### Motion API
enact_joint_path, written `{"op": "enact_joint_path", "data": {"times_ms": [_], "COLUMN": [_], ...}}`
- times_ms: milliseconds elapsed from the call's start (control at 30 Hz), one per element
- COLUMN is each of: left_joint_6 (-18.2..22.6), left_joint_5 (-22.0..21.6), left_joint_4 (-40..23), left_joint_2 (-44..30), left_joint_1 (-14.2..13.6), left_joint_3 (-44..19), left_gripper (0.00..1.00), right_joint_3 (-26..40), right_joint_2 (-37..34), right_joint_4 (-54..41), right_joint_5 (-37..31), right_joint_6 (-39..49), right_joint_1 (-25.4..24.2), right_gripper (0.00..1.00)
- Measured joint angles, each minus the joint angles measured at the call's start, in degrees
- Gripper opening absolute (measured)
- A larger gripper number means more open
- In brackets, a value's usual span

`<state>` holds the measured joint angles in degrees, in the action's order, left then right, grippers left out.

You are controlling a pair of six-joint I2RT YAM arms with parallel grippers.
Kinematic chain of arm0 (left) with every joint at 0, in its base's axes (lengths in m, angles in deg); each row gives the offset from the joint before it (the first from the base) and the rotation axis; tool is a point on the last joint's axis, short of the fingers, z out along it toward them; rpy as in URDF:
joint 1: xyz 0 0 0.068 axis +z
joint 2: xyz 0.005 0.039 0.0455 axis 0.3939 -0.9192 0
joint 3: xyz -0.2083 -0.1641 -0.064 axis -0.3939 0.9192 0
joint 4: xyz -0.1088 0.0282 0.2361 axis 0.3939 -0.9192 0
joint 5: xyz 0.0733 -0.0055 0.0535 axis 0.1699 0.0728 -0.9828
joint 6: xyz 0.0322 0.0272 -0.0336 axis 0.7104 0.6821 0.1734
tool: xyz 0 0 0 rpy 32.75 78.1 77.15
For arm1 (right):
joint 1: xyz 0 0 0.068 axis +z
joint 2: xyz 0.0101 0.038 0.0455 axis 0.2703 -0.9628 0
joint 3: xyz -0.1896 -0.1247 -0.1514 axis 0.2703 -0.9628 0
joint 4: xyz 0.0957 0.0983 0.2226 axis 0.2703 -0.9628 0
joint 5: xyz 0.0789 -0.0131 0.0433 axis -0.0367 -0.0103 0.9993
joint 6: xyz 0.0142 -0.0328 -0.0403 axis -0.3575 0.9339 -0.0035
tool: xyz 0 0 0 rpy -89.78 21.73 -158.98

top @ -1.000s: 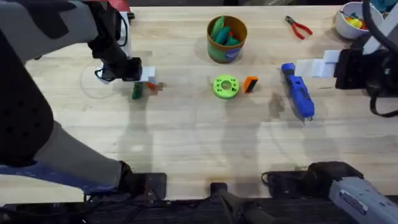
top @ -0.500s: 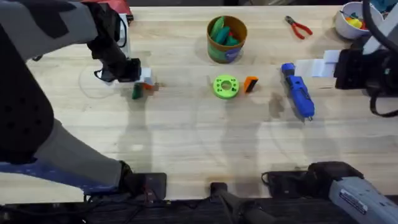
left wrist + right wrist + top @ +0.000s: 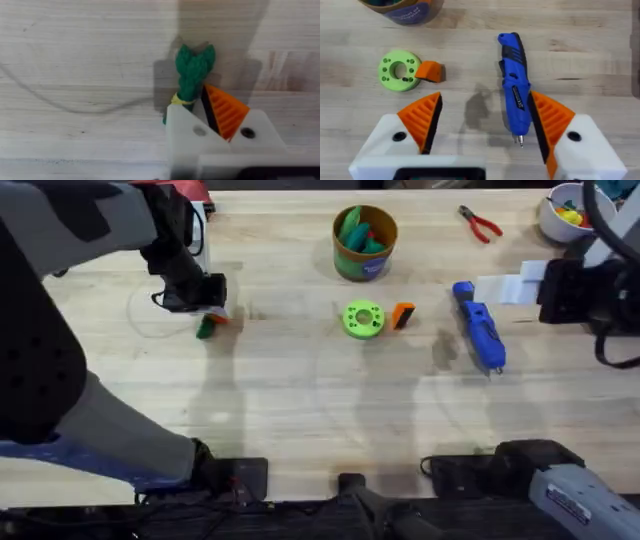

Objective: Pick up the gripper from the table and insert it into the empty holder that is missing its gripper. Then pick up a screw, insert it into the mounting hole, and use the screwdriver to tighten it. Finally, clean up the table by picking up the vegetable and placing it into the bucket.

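Left gripper (image 3: 200,107) closed above the vegetable (image 3: 192,70); right gripper (image 3: 485,117) wide open, empty, near table edge.

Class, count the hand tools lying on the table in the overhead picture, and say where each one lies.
2. The blue screwdriver lies right of centre, near the right arm. The red-handled pliers lie at the far edge, beside the white bowl. Others may be hidden under the arms.

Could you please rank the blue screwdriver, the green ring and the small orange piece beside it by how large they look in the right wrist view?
1. The screwdriver, clearly the longest.
2. The green ring.
3. The orange piece, smallest.
All lie flat on the table, so the order is trustworthy.
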<state>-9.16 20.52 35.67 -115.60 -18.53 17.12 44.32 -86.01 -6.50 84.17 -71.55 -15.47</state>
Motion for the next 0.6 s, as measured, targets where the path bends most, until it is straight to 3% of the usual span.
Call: {"op": "enact_joint_path", "data": {"times_ms": [300,600], "left_joint_6": [-0.02,-0.02], "left_joint_5": [0.38,0.66], "left_joint_4": [0.76,-6.3], "left_joint_2": [0.0,5.36], "left_joint_1": [-0.02,-0.02], "left_joint_3": [-0.68,-12.29], "left_gripper": [0.017,0.017], "right_joint_3": [0.0,0.0], "right_joint_2": [0.0,0.0], "right_joint_4": [0.0,0.0], "right_joint_5": [0.0,0.0], "right_joint_6": [0.0,0.0], "right_joint_1": [0.0,0.0], "right_gripper": [0.994,0.994]}}
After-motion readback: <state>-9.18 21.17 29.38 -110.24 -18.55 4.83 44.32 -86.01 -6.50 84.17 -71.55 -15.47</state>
